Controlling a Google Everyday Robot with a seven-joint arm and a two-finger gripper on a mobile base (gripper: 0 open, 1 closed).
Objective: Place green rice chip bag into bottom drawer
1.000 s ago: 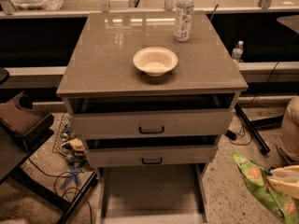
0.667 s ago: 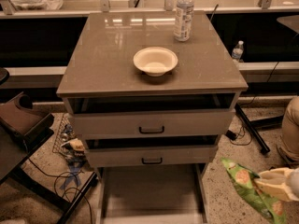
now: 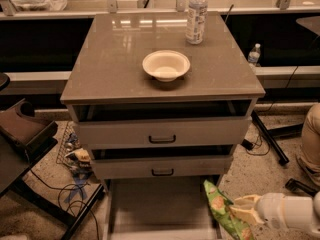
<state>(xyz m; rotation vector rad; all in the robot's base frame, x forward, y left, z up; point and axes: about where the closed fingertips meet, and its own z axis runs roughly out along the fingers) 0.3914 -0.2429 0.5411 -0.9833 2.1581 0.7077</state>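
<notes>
Frame edge cuts bottom drawer (image 3: 160, 204), seemingly green rice chip bag (image 3: 219, 205); gripper (image 3: 236, 210), lower right, grips it.

Bag (image 3: 221, 210): crinkled shiny green with orange-tan chip pictures, tilted with its upper end leaning left, pinched at its right edge by the gripper (image 3: 237, 209) at lower right, over the right rail of the drawer (image 3: 159, 203), lowest, pulled open, flat grey floor.

Cabinet top (image 3: 115, 69) carries bowl (image 3: 166, 65), bottle (image 3: 196, 16); gripper (image 3: 234, 209) low right.
</notes>
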